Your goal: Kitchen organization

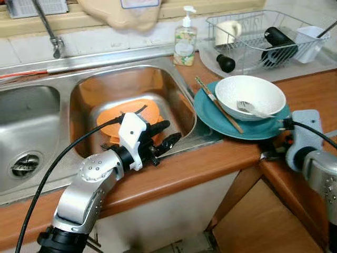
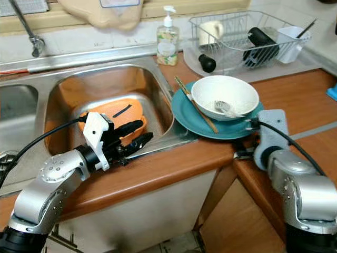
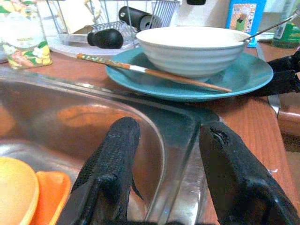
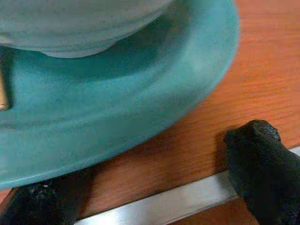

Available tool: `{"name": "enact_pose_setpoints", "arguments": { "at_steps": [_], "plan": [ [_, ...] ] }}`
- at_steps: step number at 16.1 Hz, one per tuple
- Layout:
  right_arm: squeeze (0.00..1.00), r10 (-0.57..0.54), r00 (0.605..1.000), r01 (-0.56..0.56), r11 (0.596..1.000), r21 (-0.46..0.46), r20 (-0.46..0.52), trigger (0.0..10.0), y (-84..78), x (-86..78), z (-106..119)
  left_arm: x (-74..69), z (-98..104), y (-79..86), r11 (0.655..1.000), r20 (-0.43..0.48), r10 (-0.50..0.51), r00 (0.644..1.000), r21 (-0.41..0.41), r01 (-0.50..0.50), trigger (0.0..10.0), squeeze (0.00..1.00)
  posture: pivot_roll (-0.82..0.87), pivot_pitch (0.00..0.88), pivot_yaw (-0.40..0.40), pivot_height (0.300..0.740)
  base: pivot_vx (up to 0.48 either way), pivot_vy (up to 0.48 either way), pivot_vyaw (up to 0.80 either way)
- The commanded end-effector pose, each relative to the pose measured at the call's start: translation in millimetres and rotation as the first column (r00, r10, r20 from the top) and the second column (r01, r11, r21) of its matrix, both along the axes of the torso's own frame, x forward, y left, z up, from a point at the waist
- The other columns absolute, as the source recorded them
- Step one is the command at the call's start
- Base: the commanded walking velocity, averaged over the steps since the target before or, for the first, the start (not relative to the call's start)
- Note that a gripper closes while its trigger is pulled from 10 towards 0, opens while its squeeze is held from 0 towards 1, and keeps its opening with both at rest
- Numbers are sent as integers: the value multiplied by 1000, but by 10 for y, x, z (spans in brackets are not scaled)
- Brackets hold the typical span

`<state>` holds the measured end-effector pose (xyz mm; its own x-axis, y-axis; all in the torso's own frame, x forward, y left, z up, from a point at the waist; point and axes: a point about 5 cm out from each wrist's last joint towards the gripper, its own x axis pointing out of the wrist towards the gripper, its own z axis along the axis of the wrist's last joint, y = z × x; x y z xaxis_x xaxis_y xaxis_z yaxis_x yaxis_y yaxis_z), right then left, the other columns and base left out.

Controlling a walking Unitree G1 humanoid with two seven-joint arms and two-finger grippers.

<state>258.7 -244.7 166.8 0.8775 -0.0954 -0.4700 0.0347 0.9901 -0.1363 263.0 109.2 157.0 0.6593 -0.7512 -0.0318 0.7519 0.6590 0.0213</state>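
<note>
The left gripper (image 1: 167,136) hangs over the right rim of the sink (image 1: 181,100), its fingers (image 3: 112,159) spread apart and gripping nothing; in the left wrist view one finger sits inside the basin and the other outside the steel edge. Orange dishes (image 1: 129,117) lie on the basin floor at 9 o'clock from that gripper.

On the wooden bench (image 1: 205,168), at 3 o'clock from the sink, a teal plate (image 1: 210,113) carries a white bowl (image 1: 250,95) with a fork (image 1: 250,109) in it, and a chopstick (image 1: 218,105) lies across the plate's left side.

The right gripper (image 4: 154,187) rests on the bench at the plate's near edge, at 5 o'clock from the bowl. Its fingers (image 4: 262,159) are parted, one at the plate's rim and the other over the bench clear of the plate, holding nothing.

At 12 o'clock from the plate stand a soap bottle (image 1: 185,39) and a wire rack (image 1: 263,37) with a mug (image 1: 227,31), a white cup (image 1: 309,43) and black items.
</note>
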Motion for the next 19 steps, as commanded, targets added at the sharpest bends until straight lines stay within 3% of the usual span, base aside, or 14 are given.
{"name": "enact_pose_setpoints", "arguments": {
  "at_steps": [1, 2, 6, 7, 8, 9, 14, 19],
  "plan": [
    [0, -39, 999, 39, 999, -30, 0, 10000, -85, -15, -9, 24, 25, -3, 1000, 14, -6, 1000, 14, 6, 10000, 0, -201, 0, 35, 740, 0, 0, 0],
    [0, -54, 997, 57, 996, -68, 51, 10000, -175, -36, 23, 20, 9, 2, 1000, 9, -3, 1000, 14, 3, 10000, 0, -201, 0, 36, 740, 0, 0, 0],
    [0, -131, 984, 137, 990, -37, 123, 10000, -390, -83, -13, 9, -14, 27, 1000, 0, 8, 1000, 16, -8, 10000, 0, -197, 0, 39, 740, 0, 0, 0],
    [0, -164, 968, 167, 986, -3, 191, 10000, -436, -84, 14, 8, -19, 38, 1000, -2, 14, 1000, 18, -14, 10000, 0, -192, 0, 37, 740, 0, 0, 0],
    [0, -190, 930, 149, 977, 152, 314, 10000, -456, -96, 86, 7, -24, 55, 1000, -5, 25, 1000, 17, -25, 10000, 0, -192, 0, 37, 740, 0, 0, 0],
    [0, -213, 908, 136, 964, 228, 360, 10000, -478, -125, 95, 5, -28, 65, 999, -6, 30, 1000, 17, -30, 10000, 0, -193, 0, 40, 740, 0, 0, 0],
    [0, -146, 933, 72, 971, 227, 329, 10000, -317, -127, -49, 9, -45, 37, 1000, -13, 26, 1000, 16, -26, 10000, 0, -200, 0, 44, 740, 0, 0, 0],
    [0, -94, 973, 61, 985, 159, 211, 10000, -220, -115, -221, 11, -45, 42, 999, -13, 28, 1000, 19, -28, 10000, 0, -194, 0, 43, 740, 0, 0, 0]
  ]
}}
